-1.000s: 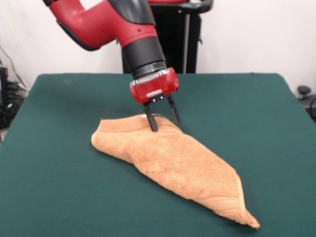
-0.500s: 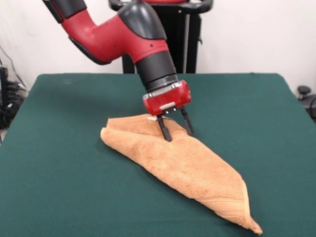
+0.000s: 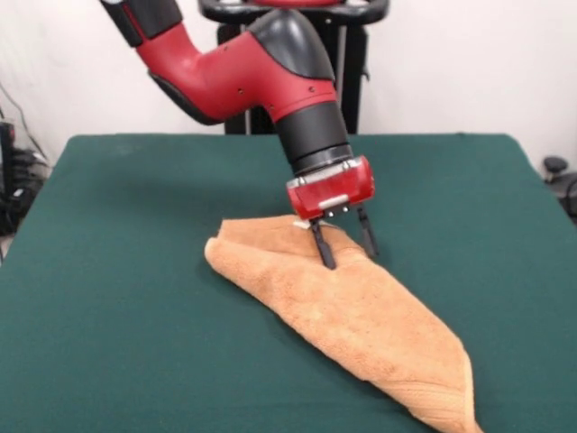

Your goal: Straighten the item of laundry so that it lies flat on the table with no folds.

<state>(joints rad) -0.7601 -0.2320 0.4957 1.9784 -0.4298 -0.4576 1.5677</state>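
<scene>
My tool (image 3: 345,251) sat at the far edge of the towel (image 3: 347,311), its two dark fingers (image 3: 324,253) spread apart and tilted, one planted in the terry and the other down at the cloth's far rim. With that gap between them I judged the tool released, or at most pressing on the cloth — I could not make out any fabric pinched between the tips. A small white tag (image 3: 299,225) showed just beside the nearer finger.

The towel lay folded over itself in a long wedge on the green bench (image 3: 108,289), its rounded, doubled end to the left of my tool and its narrow point running toward the near right, where it reached the bottom of the view. It sat well inside the bench top, with bare felt on the left, right and far sides.

The risk, as I judged it: with the fingers only bearing on the top layer, any sideways drag could slide the whole bundle along instead of opening the fold — the felt might grip the lower layer unevenly and bunch it. If I closed here I might catch both layers together and keep the fold locked in. The near tip could also creep toward the bench edge.
</scene>
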